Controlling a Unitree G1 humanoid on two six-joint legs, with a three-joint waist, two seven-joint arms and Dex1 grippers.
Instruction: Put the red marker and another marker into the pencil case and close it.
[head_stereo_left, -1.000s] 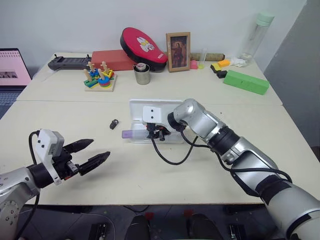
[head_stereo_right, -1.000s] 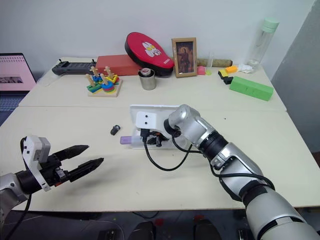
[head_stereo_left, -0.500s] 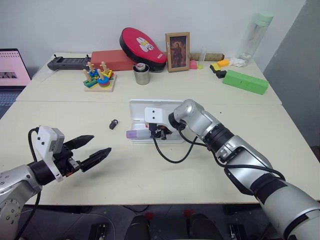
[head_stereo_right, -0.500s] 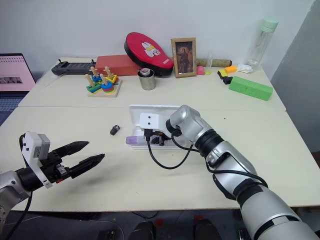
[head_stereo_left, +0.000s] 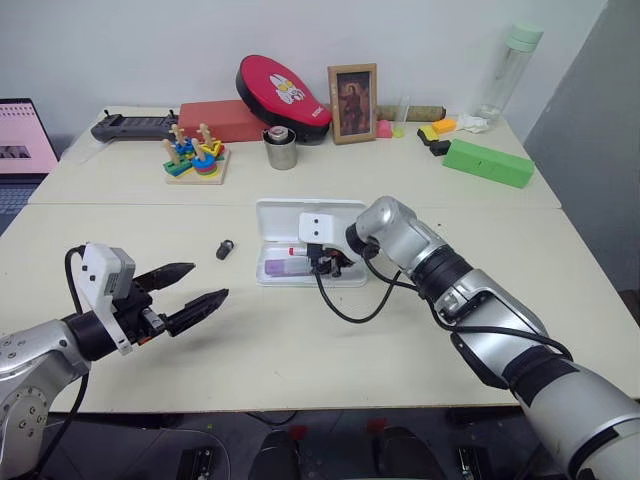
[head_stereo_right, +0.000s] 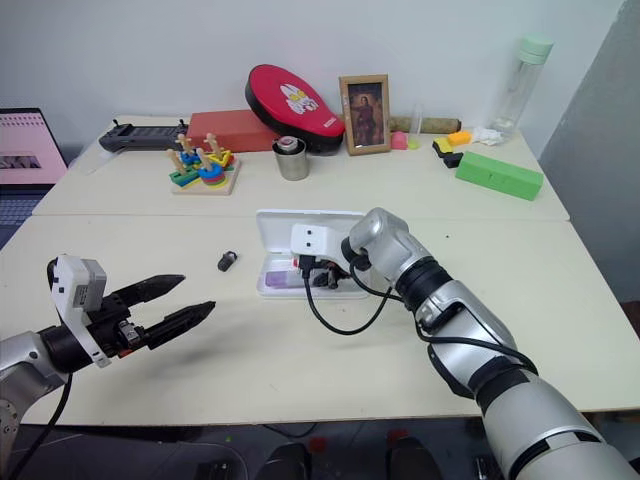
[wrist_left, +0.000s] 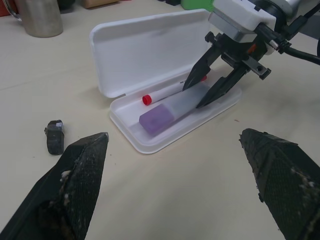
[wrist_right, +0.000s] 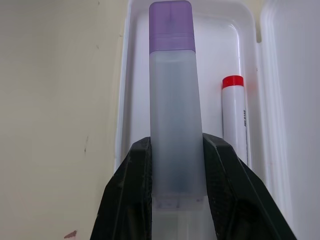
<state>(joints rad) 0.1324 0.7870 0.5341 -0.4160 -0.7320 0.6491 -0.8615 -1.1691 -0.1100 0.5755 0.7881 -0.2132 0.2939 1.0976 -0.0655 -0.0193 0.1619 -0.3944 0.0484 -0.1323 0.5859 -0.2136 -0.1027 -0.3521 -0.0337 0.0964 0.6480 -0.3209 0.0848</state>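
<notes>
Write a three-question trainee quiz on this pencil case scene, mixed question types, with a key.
1. True or false: the red marker already lies inside the pencil case.
2. What does the right gripper hold? A) green block B) lavender marker C) steel cup
3. Fill in: the pencil case lid is ____.

Key: 1 true. 2 B, jaws closed on its barrel, over the open tray beside the red marker. 3 open, so closing is not yet done; the left gripper hovers apart, jaws open.
</notes>
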